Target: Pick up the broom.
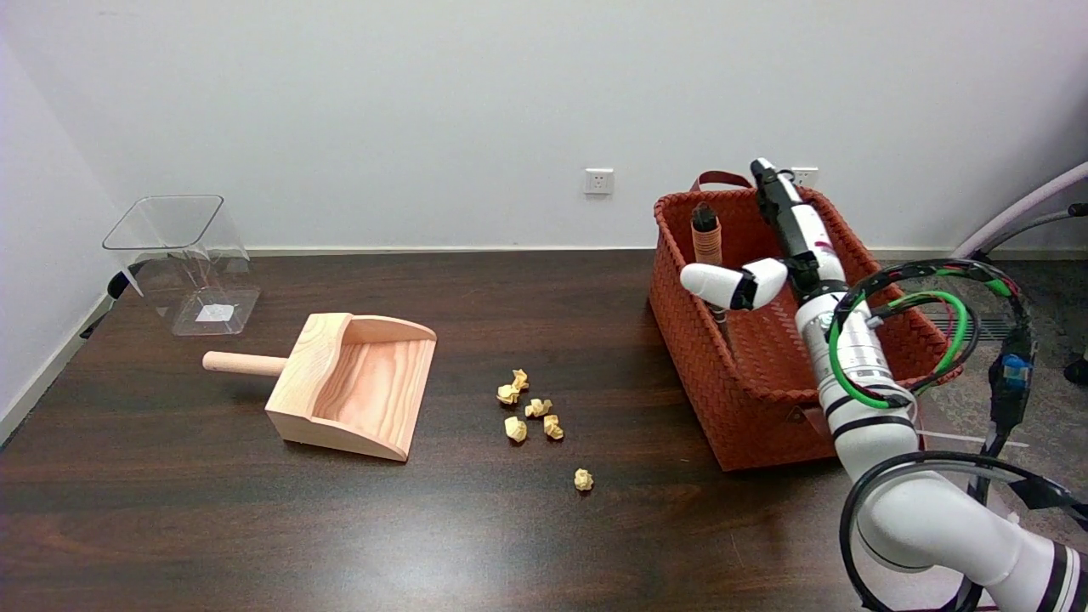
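While reaching into the basket [748, 416], right hand [786, 242] spread, gripping nothing, thumb beside the upright broom handle [705, 236].

- You face a plain white wall [425, 102], evenly lit.
- Two white power sockets sit low on it: one socket [598, 181] near the middle, a second outlet [805, 176] further right.
- A pale skirting strip [442, 251] runs along the wall's foot, just behind the table's far edge.
- Your dark wooden table [255, 527] shows a soft glare near its front edge.
- To your right lies grey mottled floor [1045, 340].
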